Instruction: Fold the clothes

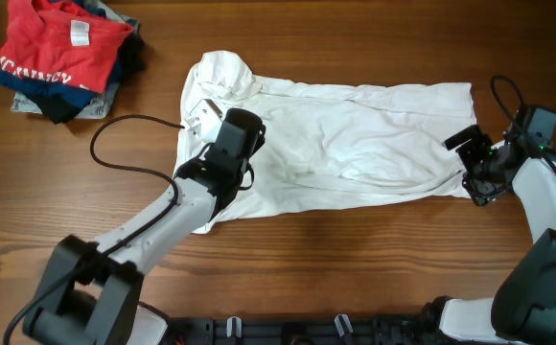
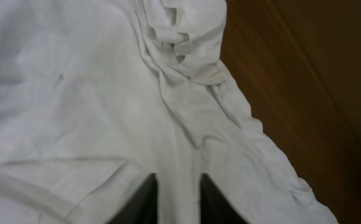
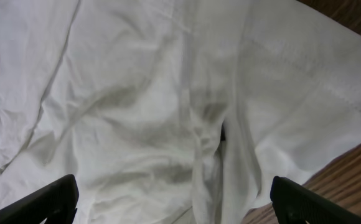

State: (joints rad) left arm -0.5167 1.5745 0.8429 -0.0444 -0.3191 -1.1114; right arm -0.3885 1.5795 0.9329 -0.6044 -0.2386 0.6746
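Observation:
The clothes (image 1: pixel 355 134) are one large wrinkled white shirt, spread across the middle of the table with its collar end bunched at the left. My left gripper (image 1: pixel 199 117) hovers over that left end, its arm reaching over the cloth. In the left wrist view its dark fingers (image 2: pixel 144 202) stand close together with nothing held between them. My right gripper (image 1: pixel 470 165) hovers at the shirt's right edge. Seen from the right wrist, the right gripper (image 3: pixel 183 202) is wide open above the fabric (image 3: pixel 168 93), holding nothing.
A pile with a red T-shirt (image 1: pixel 62 48) on navy and grey garments sits at the back left corner. A black cable (image 1: pixel 115 129) loops on the wooden table (image 1: pixel 355 268) left of the left arm. Bare wood (image 2: pixel 330 93) borders the shirt.

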